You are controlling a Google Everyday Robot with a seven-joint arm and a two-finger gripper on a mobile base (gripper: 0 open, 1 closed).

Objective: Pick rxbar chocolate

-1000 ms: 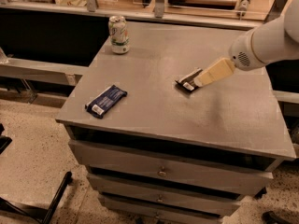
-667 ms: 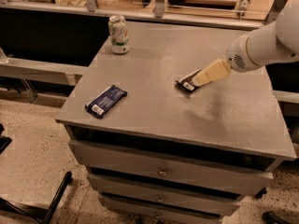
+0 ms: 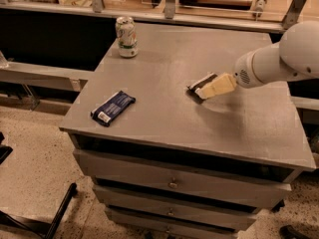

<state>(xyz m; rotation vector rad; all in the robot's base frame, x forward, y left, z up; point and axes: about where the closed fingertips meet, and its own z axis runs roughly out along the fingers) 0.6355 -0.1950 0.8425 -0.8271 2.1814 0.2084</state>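
Observation:
The rxbar chocolate, a small flat bar in a black wrapper, lies on the grey cabinet top, right of the middle. My gripper, pale yellow at the end of the white arm, comes in from the right. It sits low over the bar's right end and covers part of it. A dark blue wrapped bar of similar size lies near the front left corner, far from the gripper.
A drink can stands upright at the back left corner of the cabinet top. The cabinet has drawers at the front. A counter with railings runs behind. A dark chair leg stands on the speckled floor at lower left.
The arm has sunk slightly lower over the black bar. The black bar, the blue bar and the can have not moved.

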